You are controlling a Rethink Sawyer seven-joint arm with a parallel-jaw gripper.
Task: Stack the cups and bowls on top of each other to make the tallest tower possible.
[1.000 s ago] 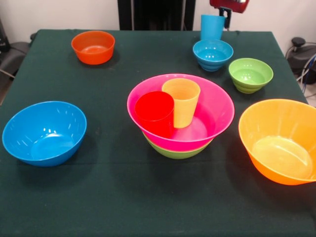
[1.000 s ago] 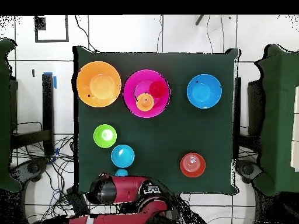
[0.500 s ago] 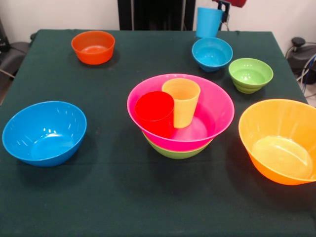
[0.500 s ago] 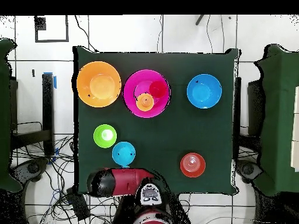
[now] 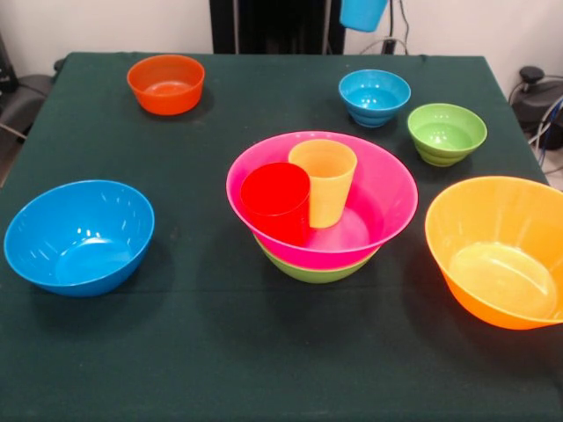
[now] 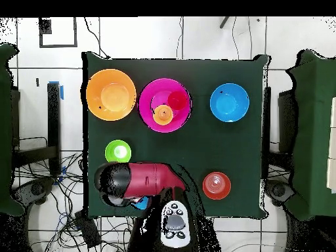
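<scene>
A: Item check, lettering: any text, label, brand or number on the bowls around the pink bowl?

B: None legible. Bowl and the cups inside it are plain.

A: Green table cover beneath it?

B: Unmarked. No readable signs in either view.

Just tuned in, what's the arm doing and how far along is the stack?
The arm has the light blue cup lifted off the table, up at the far edge above the small blue bowl. The only stack so far is the pink bowl sitting on a green bowl, with the red cup and yellow cup standing inside it. The large blue bowl, large orange bowl, small orange bowl and small green bowl sit apart, unstacked.
</scene>
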